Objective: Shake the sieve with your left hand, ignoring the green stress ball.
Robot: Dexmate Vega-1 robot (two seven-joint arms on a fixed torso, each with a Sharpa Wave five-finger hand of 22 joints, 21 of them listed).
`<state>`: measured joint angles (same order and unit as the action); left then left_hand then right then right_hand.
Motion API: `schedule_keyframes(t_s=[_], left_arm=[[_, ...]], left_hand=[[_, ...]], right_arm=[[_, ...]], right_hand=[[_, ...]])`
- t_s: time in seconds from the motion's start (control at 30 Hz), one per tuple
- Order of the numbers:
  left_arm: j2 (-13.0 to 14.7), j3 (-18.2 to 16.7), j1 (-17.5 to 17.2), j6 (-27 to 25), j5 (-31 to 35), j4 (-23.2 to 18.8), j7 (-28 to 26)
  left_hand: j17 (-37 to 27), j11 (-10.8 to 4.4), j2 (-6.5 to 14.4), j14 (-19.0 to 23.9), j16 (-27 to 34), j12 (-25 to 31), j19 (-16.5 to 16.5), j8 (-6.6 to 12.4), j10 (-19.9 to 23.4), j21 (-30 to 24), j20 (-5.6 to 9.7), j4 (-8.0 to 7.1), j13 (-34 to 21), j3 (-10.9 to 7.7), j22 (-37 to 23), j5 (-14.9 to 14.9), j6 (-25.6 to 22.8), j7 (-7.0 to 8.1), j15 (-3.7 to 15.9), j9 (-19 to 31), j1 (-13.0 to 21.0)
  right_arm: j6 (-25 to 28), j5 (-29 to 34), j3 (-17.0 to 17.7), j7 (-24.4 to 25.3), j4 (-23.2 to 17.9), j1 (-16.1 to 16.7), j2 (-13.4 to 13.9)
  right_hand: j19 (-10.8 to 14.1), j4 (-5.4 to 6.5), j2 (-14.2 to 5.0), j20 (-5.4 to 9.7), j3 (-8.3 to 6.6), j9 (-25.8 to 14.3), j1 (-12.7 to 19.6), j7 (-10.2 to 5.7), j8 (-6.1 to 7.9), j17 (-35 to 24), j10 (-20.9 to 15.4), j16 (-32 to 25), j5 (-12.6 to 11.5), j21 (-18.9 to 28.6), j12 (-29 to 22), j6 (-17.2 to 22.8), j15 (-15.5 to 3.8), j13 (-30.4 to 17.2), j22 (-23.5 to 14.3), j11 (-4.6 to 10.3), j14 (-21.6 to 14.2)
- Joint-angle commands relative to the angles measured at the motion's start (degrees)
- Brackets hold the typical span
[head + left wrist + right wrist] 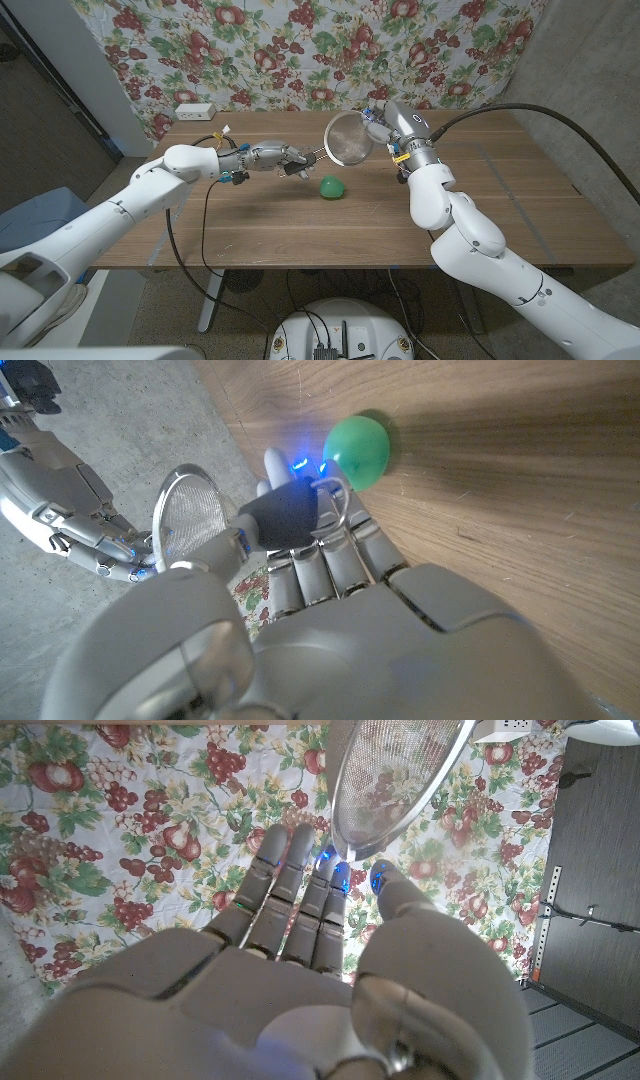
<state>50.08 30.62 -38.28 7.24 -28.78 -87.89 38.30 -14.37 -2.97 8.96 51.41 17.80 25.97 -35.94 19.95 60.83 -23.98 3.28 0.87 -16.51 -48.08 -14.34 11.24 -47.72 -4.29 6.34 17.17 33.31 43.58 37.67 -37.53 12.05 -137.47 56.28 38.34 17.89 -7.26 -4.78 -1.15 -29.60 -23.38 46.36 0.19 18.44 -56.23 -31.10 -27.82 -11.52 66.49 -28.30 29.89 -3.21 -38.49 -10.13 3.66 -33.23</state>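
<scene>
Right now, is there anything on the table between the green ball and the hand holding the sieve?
No. In the head view, only bare wood separates the green ball from the left hand holding the sieve.

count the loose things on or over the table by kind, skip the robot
sieve: 1, held up by the left hand
green stress ball: 1, on the table
white power strip: 1, at the table's far edge
total: 3

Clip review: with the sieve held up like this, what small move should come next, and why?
Probably the right hand should let go and draw back. The left hand already grips the handle of the round metal mesh sieve, held above the wooden table, so it can then shake it, leaving the green stress ball alone.
</scene>
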Motion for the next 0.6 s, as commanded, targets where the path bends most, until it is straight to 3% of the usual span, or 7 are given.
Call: schedule_keyframes(t_s=[0.03, 0.13, 0.43, 0.6], left_arm=[[0.2, -0.4, -0.9, -0.1, -0.1, -0.9, -1.7], [0.3, -0.7, -1.3, -0.1, -0.3, -1.1, -2.3], [0.4, -1.6, -2.5, 0.0, -0.6, -1.6, -4.6], [0.4, -2.3, -3.4, 0.1, -0.8, -2.0, -6.5]], left_hand=[[-0.1, -6.86, 3.2, 0.4, 0.2, 0.5, 0.2, 0.78, 7.2, -0.5, 0.93, -0.34, -0.3, -0.59, -0.3, 0.3, -0.3, 0.02, 7.12, 0.5, 3.8], [-0.1, -6.85, 3.2, 0.5, 0.1, 0.5, 0.2, 1.03, 7.4, -0.7, 0.93, -0.38, -0.5, -0.58, -0.3, 0.3, -0.3, -0.08, 7.11, 0.8, 3.9], [-0.1, -6.93, 3.2, 0.7, 0.1, 0.5, 0.2, 1.64, 7.4, -1.2, 1.24, -0.38, -1.0, -0.54, -0.5, 0.3, 0.0, 0.00, 7.15, 1.6, 4.5], [-0.1, -6.98, 3.1, 0.8, 0.0, 0.5, 0.3, 2.06, 7.4, -1.4, 1.33, -0.41, -1.3, -0.48, -0.5, 0.3, -0.1, 0.11, 7.14, 2.1, 4.7]], right_arm=[[-1.6, -1.5, 1.1, 1.5, 0.6, 0.9, 0.5], [-2.0, -1.8, 1.2, 1.9, 0.9, 0.9, 0.5], [-5.4, -5.0, 3.0, 4.5, 2.7, 1.5, -0.3], [-7.6, -7.3, 4.0, 5.6, 3.8, 1.7, -0.6]], right_hand=[[-1.6, 0.01, 0.92, -0.83, 1.16, 1.1, -2.8, 0.26, -1.37, 2.1, 3.2, 2.6, -0.3, -0.7, 3.1, -1.8, -3.05, 1.3, -0.1, -0.99, 4.1], [-2.7, 0.13, 1.57, -1.10, 1.99, 1.9, -4.5, 0.48, -2.20, 3.4, 6.2, 3.9, -0.4, -1.2, 5.5, -2.7, -2.32, 2.2, -0.1, -1.44, 6.1], [-4.6, 0.24, 3.09, -1.57, 3.81, 3.3, -7.7, 1.06, -3.30, 5.5, 9.4, 6.4, -0.3, -2.4, 8.8, -3.6, -0.30, 3.7, 0.0, -2.83, 10.7], [-6.2, 0.35, 3.19, -1.11, 4.48, 3.9, -9.1, 0.94, -3.85, 6.7, 10.7, 7.5, -0.4, -3.3, 10.3, -4.0, -0.39, 4.6, 0.0, -3.11, 12.5]])
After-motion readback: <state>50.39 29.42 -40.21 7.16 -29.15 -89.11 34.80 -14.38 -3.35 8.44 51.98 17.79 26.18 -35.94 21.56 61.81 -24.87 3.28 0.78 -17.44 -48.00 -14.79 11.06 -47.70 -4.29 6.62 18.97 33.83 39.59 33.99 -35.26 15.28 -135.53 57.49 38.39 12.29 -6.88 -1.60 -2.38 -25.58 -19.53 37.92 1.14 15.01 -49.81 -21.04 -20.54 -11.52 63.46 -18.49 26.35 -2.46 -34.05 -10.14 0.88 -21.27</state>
